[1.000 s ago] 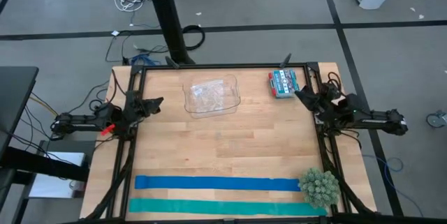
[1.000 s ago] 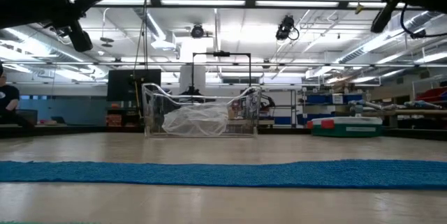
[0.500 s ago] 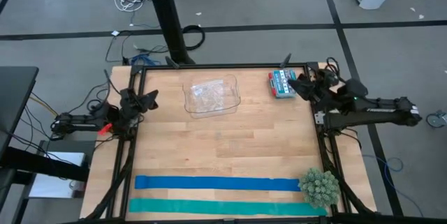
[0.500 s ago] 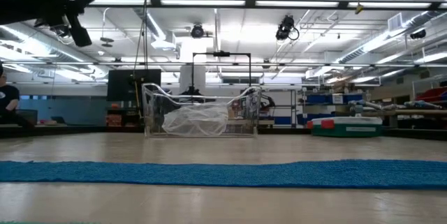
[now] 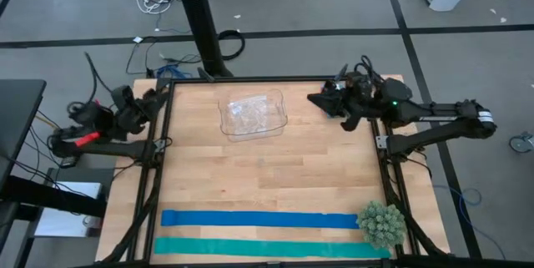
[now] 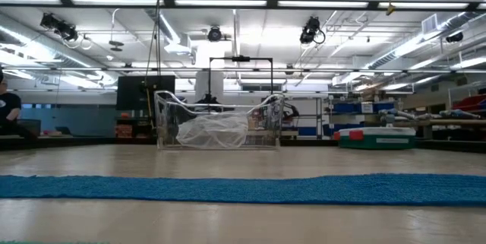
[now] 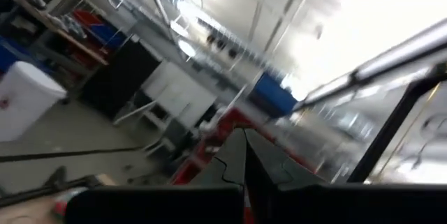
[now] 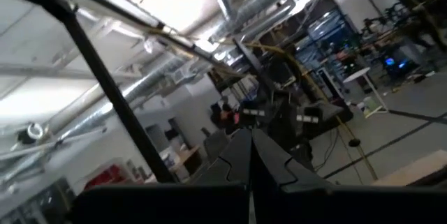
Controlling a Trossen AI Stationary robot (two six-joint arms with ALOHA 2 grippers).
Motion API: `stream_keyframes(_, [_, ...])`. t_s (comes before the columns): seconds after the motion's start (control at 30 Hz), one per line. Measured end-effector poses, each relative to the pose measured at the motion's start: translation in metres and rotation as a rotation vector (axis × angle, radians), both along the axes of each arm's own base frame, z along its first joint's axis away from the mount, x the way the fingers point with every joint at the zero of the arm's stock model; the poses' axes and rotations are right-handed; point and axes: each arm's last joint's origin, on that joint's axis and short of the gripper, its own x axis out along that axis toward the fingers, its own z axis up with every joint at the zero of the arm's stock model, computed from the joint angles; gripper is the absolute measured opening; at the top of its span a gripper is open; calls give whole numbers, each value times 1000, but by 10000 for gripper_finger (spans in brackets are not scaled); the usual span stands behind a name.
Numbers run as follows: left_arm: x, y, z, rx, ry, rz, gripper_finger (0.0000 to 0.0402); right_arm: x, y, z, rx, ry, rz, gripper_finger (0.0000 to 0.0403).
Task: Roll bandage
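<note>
The bandage (image 5: 259, 219) is lying flat and unrolled across the near part of the table (image 5: 275, 164), just beside a teal strip (image 5: 267, 248), its right end touching a green spiky ball (image 5: 382, 223). It looks soft, light and limp, so pinching one free end seems best. The left gripper (image 5: 153, 101) and right gripper (image 5: 319, 98) are hovering well apart from it, fingers pressed together in both wrist views.

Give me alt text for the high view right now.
A long blue bandage lies flat and unrolled near the table's front edge, beside a teal strip. Both arms sit at the back corners, left end effector and right end effector far from it.
</note>
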Motion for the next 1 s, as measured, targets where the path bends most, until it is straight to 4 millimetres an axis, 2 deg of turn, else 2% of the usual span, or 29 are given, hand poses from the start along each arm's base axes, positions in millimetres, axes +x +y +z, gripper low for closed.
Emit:
stream_keyframes(0.2, [15,-3,49,106,208,-41,6,21,0,9,-32,72,62,1])
stream_keyframes(0.5, [50,-11,86,174,567,-280,6,49,8,16,-69,138,199,0])
stream_keyframes(0.6, [54,-14,92,149,682,-395,6,60,13,13,-84,204,249,0])
stream_keyframes(0.8, [64,-18,96,93,892,-552,6,91,21,-10,-90,413,343,0])
stream_keyframes(1.0, [83,-28,94,156,967,-649,6,112,32,-8,-99,501,429,0])
